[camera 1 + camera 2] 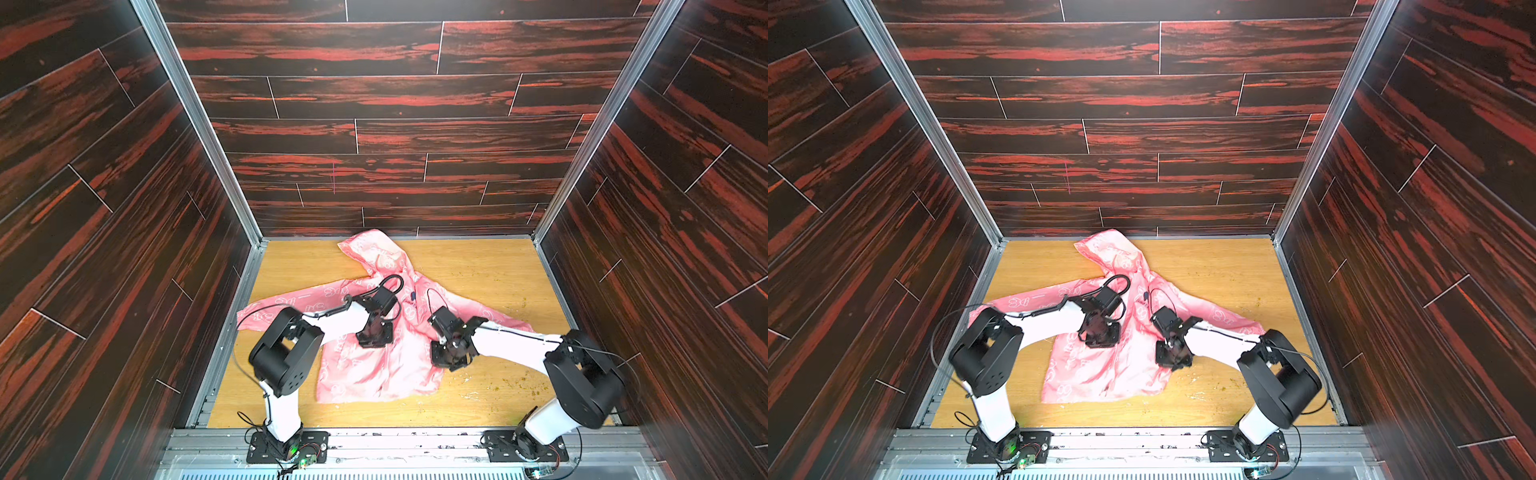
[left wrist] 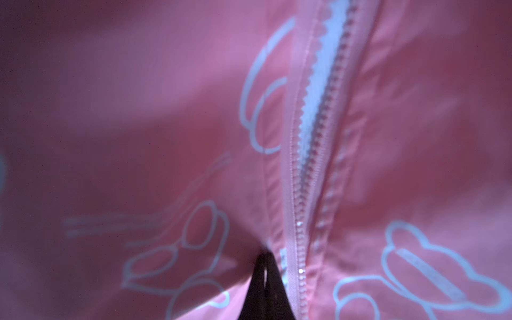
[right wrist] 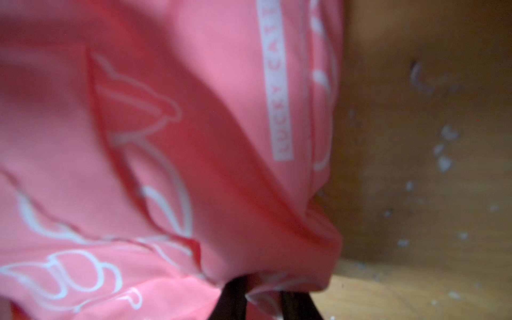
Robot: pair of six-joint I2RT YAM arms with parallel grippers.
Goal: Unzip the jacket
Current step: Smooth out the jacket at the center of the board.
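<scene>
Beside the zipper [image 2: 304,194] my left gripper [image 2: 264,259] pinches the jacket [image 1: 386,365] as anchor; right gripper [image 3: 263,297] jaws straddle fabric, grip unclear.

Light wooden tabletop [image 1: 478,270] with a pink hooded jacket [image 1: 399,365] flat on it, pale crumbs [image 3: 444,162] just beside.

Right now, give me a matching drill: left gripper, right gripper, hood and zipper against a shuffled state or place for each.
Things:
1. left gripper
2. right gripper
3. hood
4. zipper

States or places:
A. teeth parted along one stretch, white showing between
B. jaws apart, fabric of the jacket between them
C. uppermost part of the jacket in both top views
D. jaws shut on fabric beside the zipper

Pairs: 1-D, 2-B, 3-C, 4-A
</scene>
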